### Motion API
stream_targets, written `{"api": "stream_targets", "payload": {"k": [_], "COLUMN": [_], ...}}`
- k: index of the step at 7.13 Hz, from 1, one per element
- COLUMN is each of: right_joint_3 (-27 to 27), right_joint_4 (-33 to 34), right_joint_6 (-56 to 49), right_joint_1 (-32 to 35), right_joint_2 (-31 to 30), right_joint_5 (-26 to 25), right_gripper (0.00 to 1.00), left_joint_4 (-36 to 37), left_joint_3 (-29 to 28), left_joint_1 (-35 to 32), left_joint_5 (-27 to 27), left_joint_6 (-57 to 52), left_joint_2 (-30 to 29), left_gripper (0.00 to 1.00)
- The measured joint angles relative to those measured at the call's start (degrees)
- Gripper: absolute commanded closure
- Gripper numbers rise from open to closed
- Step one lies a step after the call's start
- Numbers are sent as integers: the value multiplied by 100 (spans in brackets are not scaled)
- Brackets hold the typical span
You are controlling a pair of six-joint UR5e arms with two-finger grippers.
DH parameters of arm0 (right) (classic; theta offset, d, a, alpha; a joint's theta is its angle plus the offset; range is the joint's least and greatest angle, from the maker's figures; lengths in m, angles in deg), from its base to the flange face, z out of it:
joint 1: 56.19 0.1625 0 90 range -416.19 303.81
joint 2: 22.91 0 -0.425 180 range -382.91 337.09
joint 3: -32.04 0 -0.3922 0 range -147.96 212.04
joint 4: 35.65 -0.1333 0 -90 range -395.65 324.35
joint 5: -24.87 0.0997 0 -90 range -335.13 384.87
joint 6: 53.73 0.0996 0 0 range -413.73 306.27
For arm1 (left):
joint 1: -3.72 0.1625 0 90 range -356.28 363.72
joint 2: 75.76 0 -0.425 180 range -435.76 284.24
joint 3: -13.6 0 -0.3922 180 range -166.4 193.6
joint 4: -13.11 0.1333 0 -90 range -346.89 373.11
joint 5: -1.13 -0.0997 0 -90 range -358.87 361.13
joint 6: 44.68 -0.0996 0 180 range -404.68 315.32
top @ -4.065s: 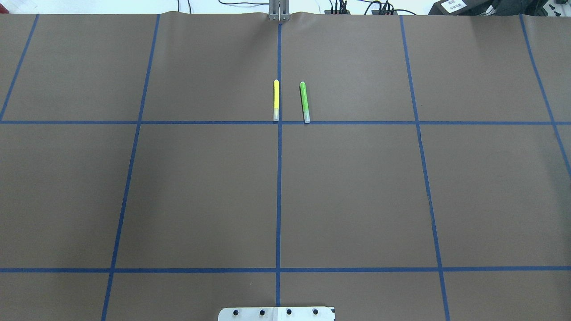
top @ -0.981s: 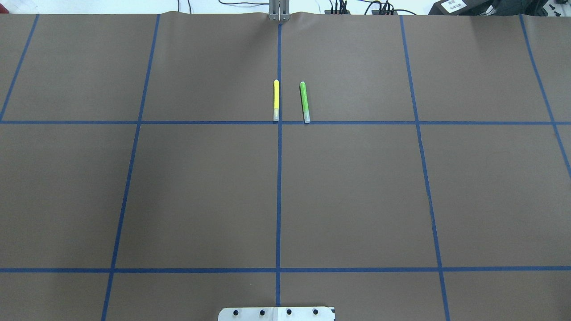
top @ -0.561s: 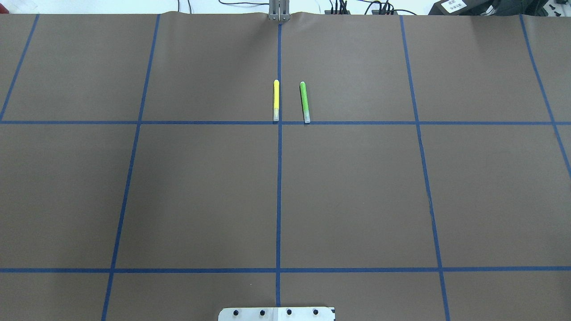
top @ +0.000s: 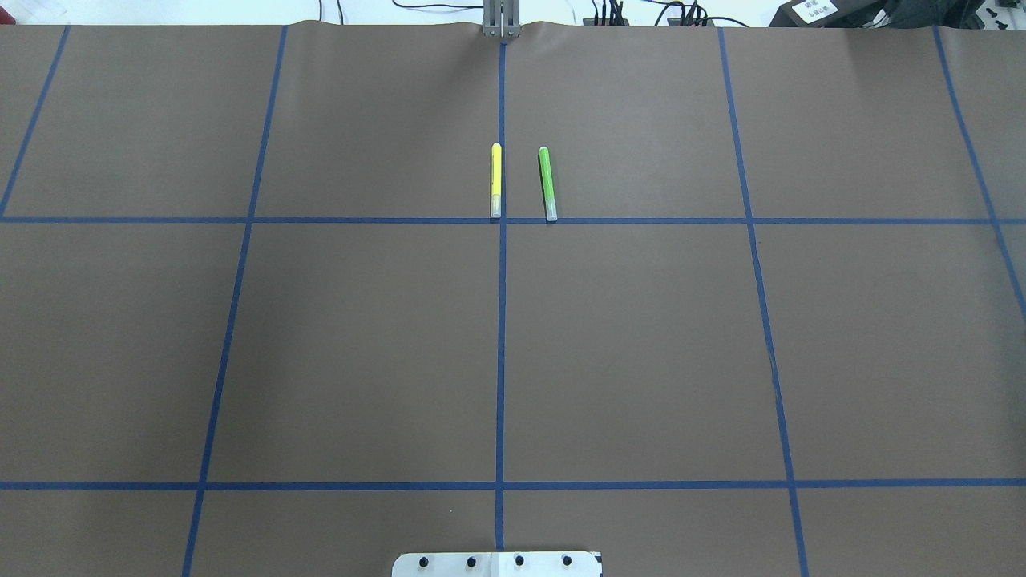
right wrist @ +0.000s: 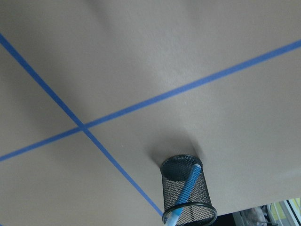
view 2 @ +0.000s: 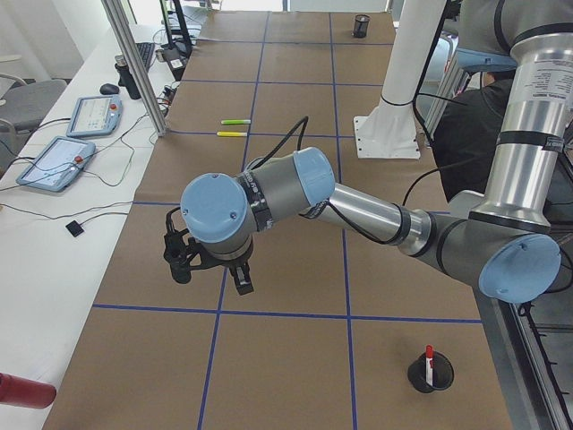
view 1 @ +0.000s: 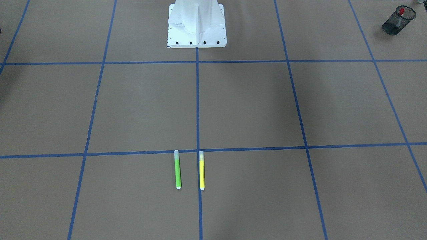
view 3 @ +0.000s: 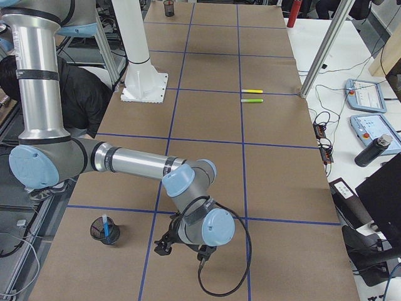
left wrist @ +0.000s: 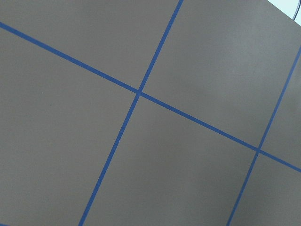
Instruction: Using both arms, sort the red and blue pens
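Front-facing: shows red pen (view 1: 401, 11) in mesh cup (view 1: 393, 25) near tabletop's left end, robot-side edge. Exterior left: has left gripper (view 2: 210, 273) above tabletop's left end, fingers spread wide. Exterior right: puts blue pen (view 3: 107, 227) in second cup (view 3: 95, 233) near right end, robot-side edge; right gripper (view 3: 185, 251) spread wide too.

Opposed overhead and front views, shared yellow marker (top: 496, 180)

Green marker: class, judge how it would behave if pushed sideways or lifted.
The green marker lies flat, a slim round barrel, so it would probably roll if pushed sideways. Straight and thin, it likely lifts stiff and light.
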Motion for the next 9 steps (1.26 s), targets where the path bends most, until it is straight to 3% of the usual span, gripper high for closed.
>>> {"api": "stream_targets", "payload": {"k": [2, 4, 7, 9], "right_joint_3": [-526, -616, -627, -412], "right_joint_4": [-939, -2332, -3354, -3895], "right_joint_6": [324, 566, 1303, 1372], "right_joint_1": [0, -2, -81, -364], "right_joint_2": [119, 161, 112, 89], "right_joint_5": [339, 487, 1246, 1430], "right_gripper": [0, 0, 0, 0], "left_joint_4": [-669, -1383, -2933, -4022], "left_joint_3": [-33, -63, -320, -834], "left_joint_1": [334, 754, 1514, 1761], "left_joint_5": [-82, -273, -996, -1119], "left_joint_6": [39, 588, 1889, 2083], "left_joint_2": [15, -3, 20, 44], "left_gripper": [0, 0, 0, 0]}}
